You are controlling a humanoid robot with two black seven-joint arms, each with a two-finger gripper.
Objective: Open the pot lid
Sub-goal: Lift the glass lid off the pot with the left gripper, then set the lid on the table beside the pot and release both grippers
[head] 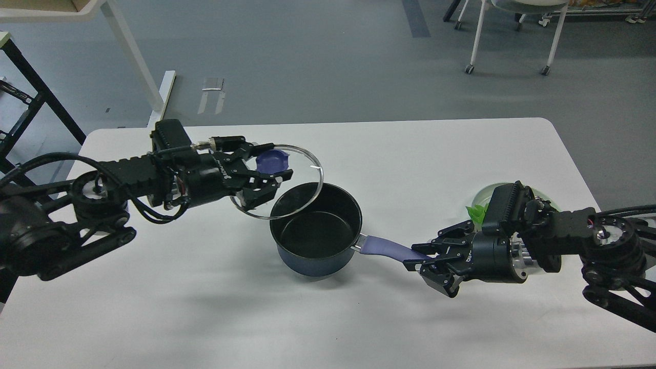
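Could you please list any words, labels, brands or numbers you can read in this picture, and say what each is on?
No text reads clearly.
Left gripper: small white marking on its body, too blurred to read.
Right gripper: white lettering on its body, too small to read.
Pot, lid, table: no markings visible.

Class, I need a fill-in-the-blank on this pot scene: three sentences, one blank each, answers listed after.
1. The left tool holds the glass lid by its ____ knob.
2. The right tool grips the pot's ____.
3. Inside, the pot looks ____.

Missing words: purple; handle; empty
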